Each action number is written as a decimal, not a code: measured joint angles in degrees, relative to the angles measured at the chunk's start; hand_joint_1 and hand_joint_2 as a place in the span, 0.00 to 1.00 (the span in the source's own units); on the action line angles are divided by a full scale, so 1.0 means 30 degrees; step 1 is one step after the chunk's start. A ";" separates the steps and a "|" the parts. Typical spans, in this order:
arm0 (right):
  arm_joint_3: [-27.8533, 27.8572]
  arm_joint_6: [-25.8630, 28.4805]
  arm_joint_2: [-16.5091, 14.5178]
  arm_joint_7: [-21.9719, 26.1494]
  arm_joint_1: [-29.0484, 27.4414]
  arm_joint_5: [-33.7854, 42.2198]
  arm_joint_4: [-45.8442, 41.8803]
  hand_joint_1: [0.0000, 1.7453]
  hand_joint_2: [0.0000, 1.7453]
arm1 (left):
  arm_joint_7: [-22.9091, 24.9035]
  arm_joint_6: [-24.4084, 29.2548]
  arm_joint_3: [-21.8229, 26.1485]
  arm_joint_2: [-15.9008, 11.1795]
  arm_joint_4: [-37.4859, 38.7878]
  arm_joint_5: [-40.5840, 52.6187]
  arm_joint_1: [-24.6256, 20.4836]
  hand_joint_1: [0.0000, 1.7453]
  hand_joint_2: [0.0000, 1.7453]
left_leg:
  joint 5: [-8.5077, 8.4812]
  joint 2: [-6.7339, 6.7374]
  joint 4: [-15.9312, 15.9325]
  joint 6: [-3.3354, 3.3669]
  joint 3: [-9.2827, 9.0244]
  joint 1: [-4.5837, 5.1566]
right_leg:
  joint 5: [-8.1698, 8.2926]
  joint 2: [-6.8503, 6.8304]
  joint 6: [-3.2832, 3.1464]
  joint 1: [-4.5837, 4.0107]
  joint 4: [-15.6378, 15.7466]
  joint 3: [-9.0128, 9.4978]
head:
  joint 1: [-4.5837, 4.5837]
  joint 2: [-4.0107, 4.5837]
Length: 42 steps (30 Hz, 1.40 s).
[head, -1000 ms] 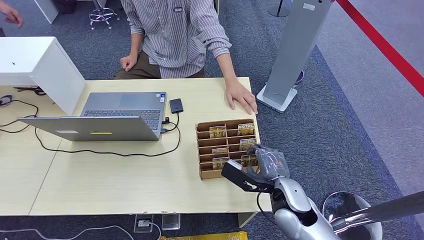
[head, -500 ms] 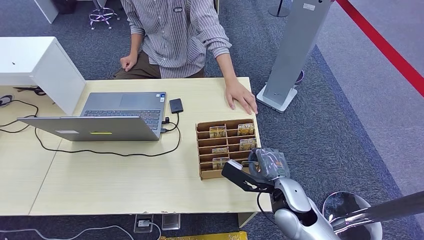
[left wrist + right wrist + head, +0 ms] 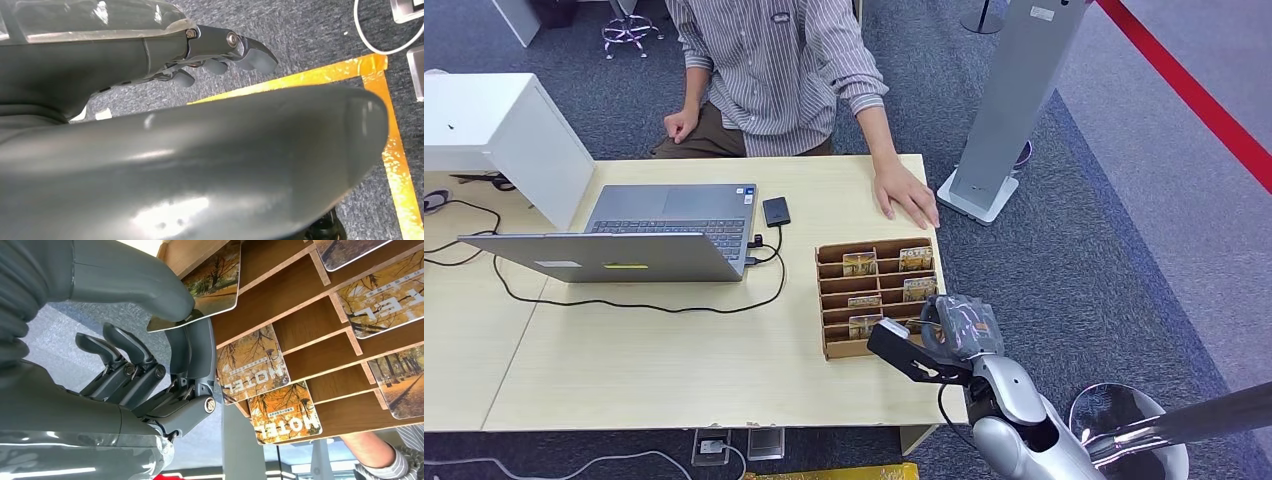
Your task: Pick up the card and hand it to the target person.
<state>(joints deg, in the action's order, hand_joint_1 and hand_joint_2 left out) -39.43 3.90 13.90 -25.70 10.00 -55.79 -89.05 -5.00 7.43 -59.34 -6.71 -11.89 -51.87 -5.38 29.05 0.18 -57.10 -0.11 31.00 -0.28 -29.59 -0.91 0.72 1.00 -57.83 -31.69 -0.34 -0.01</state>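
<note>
Cardboard organizer (image 3: 876,296) sits near the right end of the light wooden tabletop (image 3: 654,370), split into little slots with several autumn-tree "HOTEL" cards standing in them. The right hand (image 3: 944,335) is at the near right corner of that organizer, and the right wrist view makes it pretty clear: the thick thumb and a dark finger (image 3: 192,347) are pinching the corner of one card (image 3: 212,280), with the other fingers curled loosely below. So the card is in the right hand's grip, right at the edge of the organizer; can't tell whether it's fully out of its slot. Other cards (image 3: 252,371) sit in the slots just beside it.

Left hand (image 3: 220,50) hangs over grey carpet with yellow floor tape (image 3: 390,145). Its fingers are extended open with nothing in them.

Across the tabletop a person in a striped shirt (image 3: 774,65) sits with one hand (image 3: 906,192) flat on the far edge, just beyond the organizer. An open laptop (image 3: 634,235) is over to the left, with a small black device (image 3: 776,211) beside it and a black cable (image 3: 624,300) looping across the wood.
</note>
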 joint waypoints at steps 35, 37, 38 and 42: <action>0.1412 0.0118 0.2985 0.1191 0.2779 0.7827 -0.7423 0.99 1.00 | 0.0153 -0.0153 0.0027 -0.0211 0.0000 -0.1180 0.0005 0.00 0.00 | -0.0001 0.0001 -0.0003 0.0001 -0.0002 0.0000 | 0.0002 0.0002 0.0001 0.0000 0.0000 0.0002 | 0.0013 0.0002; 0.1346 0.1045 0.2885 0.2189 0.3052 0.6943 -0.7424 0.99 1.00 | 0.0074 -0.0246 0.0027 -0.0211 0.0000 -0.1180 0.0002 0.00 0.00 | -0.0002 0.0000 -0.0002 0.0001 -0.0001 -0.0001 | 0.0002 0.0001 0.0001 0.0000 -0.0002 0.0006 | 0.0007 0.0002; 0.1295 0.1537 0.2796 0.2708 0.3180 0.6362 -0.7353 0.99 1.00 | 0.0020 -0.0288 0.0027 -0.0210 0.0000 -0.1180 -0.0002 0.00 0.00 | -0.0002 -0.0001 -0.0002 0.0001 0.0000 -0.0001 | 0.0002 0.0001 0.0001 0.0000 -0.0003 0.0007 | 0.0002 0.0002; 0.1056 0.3348 0.2191 0.4846 0.3504 0.4858 -0.6561 0.99 1.00 | -0.0182 -0.0359 0.0027 -0.0195 -0.0002 -0.1180 -0.0040 0.00 0.00 | -0.0002 -0.0002 -0.0001 0.0000 0.0003 -0.0001 | 0.0002 -0.0002 0.0001 -0.0001 -0.0006 0.0010 | -0.0004 0.0002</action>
<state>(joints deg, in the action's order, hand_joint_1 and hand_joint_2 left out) -36.26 13.94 20.47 -11.17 20.51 -41.22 -108.73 -5.55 6.35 -59.25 -7.29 -11.90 -55.41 -5.50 29.04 0.18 -57.11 -0.11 31.00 -0.28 -29.58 -0.91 0.73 1.00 -57.85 -31.66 -0.35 0.00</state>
